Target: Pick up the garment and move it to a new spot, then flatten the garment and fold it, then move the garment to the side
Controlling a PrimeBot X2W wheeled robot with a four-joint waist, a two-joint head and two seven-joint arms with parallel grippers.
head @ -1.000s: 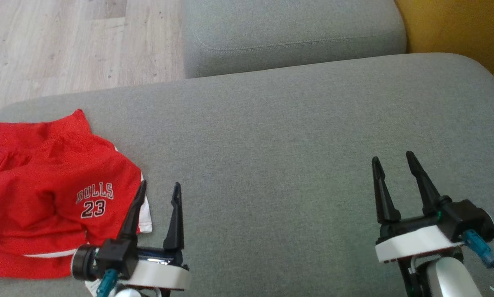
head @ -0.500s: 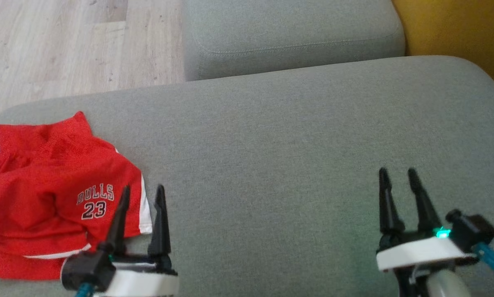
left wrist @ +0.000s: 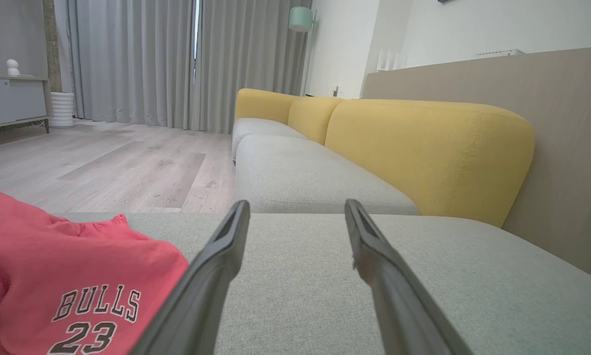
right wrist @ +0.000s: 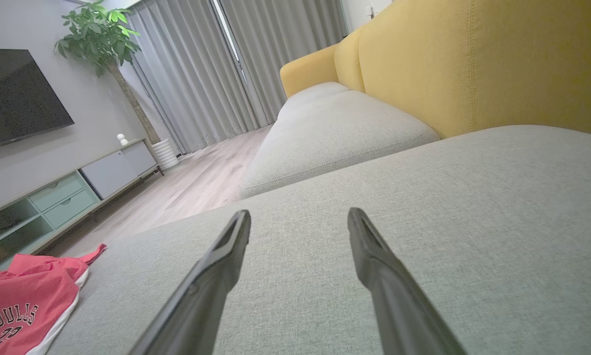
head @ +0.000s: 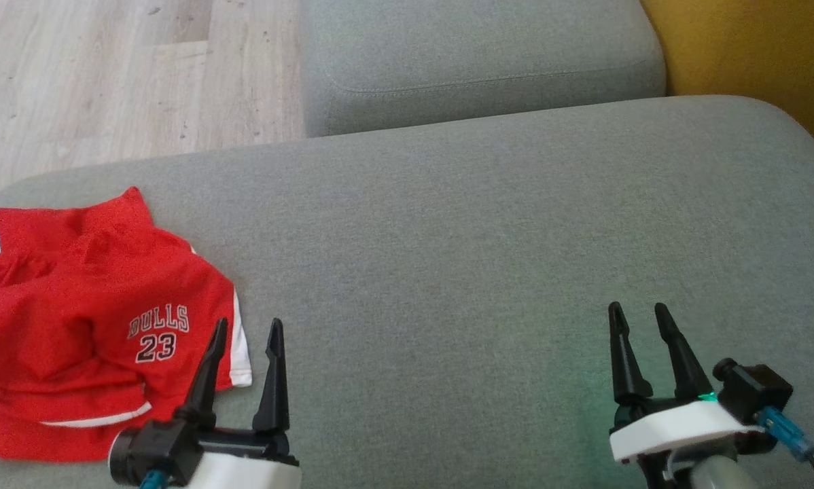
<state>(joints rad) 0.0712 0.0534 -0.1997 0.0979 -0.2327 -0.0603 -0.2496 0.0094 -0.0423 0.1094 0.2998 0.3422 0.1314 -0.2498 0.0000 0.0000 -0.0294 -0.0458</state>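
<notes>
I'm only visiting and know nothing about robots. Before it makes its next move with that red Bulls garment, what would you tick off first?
1. Left gripper open and holding nothing: ok.
2. Right gripper open and holding nothing: ok.
3. Red garment lying flat: not ok, it is bunched and wrinkled.
4. Garment wholly on the grey cushion: cannot tell, because the head view cuts off its left edge.
5. Left gripper apart from the cloth: cannot tell. One finger overlaps the garment's red cloth in the head view, but whether they touch is unclear.
</notes>
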